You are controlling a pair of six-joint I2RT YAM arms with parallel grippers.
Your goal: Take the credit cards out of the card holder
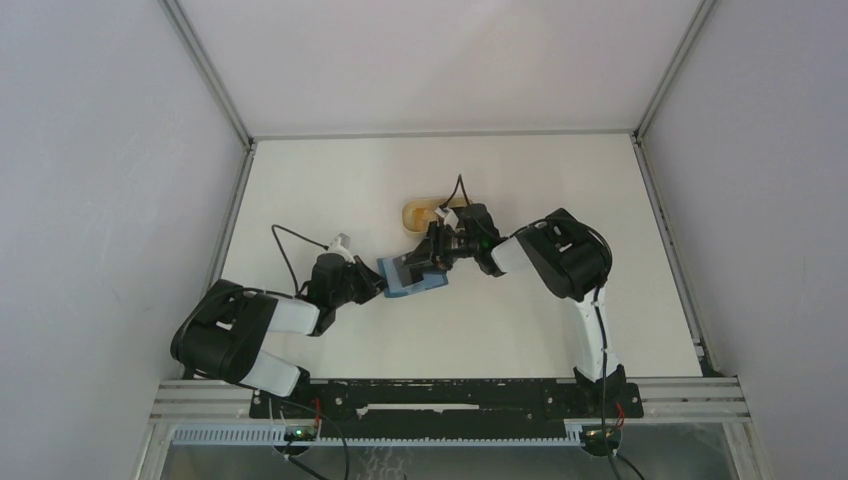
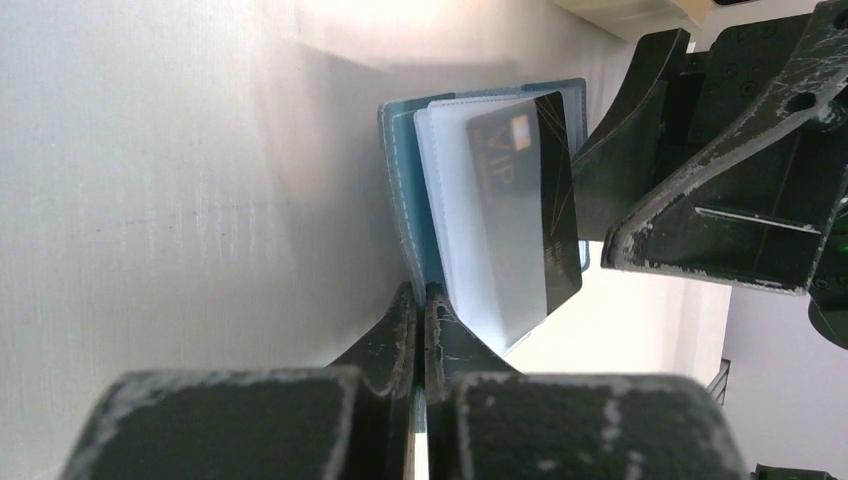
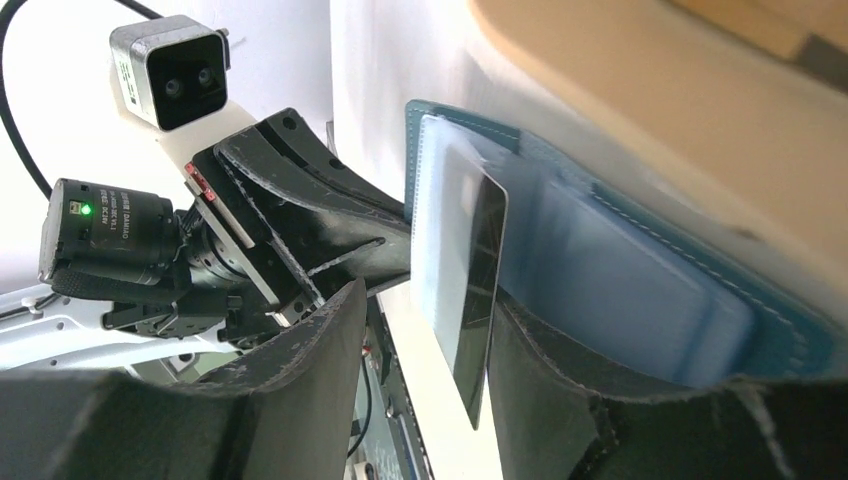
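The teal-blue card holder [image 1: 412, 277] lies open on the white table between the two arms. My left gripper [image 2: 421, 292] is shut on the edge of the card holder's [image 2: 400, 170] cover. A black credit card [image 2: 548, 195] sticks partway out of a clear sleeve [image 2: 470, 230]. In the right wrist view the black credit card [image 3: 478, 290] stands edge-on between the spread fingers of my right gripper [image 3: 430, 300], close against the right-hand finger [image 3: 560, 380]. The other finger [image 3: 320, 350] is well apart from it. The holder's inner sleeves [image 3: 640, 290] fan out behind.
A tan rounded tray [image 1: 424, 213] sits on the table just behind the holder and my right gripper [image 1: 428, 256]; its rim [image 3: 640, 90] fills the top of the right wrist view. The left gripper [image 1: 372, 283] and its camera [image 3: 170, 70] face the right one closely.
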